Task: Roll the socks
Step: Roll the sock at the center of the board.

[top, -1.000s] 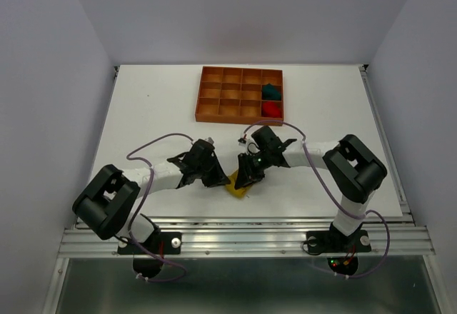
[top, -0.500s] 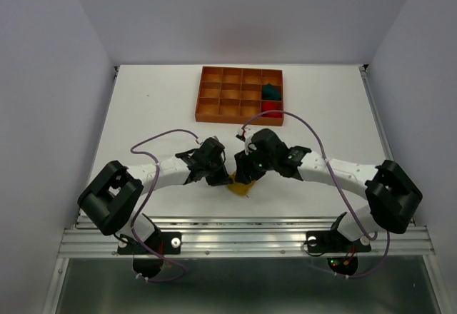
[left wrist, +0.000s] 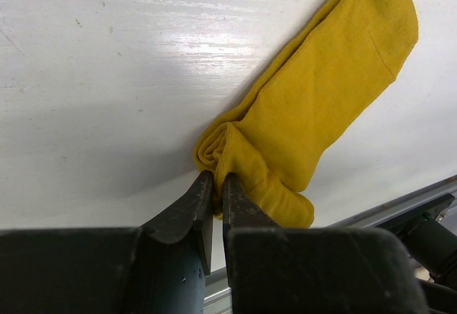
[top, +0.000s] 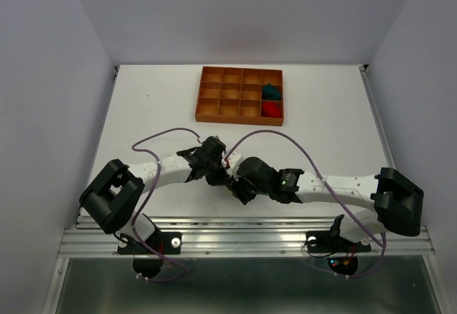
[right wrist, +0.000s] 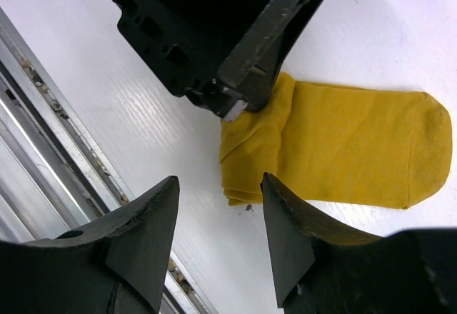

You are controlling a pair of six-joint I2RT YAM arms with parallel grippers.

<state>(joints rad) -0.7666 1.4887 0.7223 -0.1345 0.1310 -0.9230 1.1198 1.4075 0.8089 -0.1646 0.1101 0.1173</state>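
Observation:
A yellow sock (left wrist: 314, 107) lies flat on the white table, its near end folded over into a small roll. My left gripper (left wrist: 218, 182) is shut on that rolled end. The right wrist view shows the same sock (right wrist: 343, 146), with the left gripper's (right wrist: 239, 103) tips pinching the roll. My right gripper (right wrist: 218, 178) stands open just short of the roll, touching nothing. From above, both grippers (top: 218, 175) (top: 239, 189) meet near the front edge and hide the yellow sock. A rolled red sock (top: 271, 108) and a teal one (top: 270, 90) sit in separate tray compartments.
The orange-brown compartmented tray (top: 221, 98) stands at the back of the table. The metal rail of the near table edge (right wrist: 43, 114) runs close beside the sock. Purple cables (top: 271, 135) arch over both arms.
The right gripper has risen a little and its jaws have opened, letting go of the sock. The left gripper has stayed shut on the rolled end.

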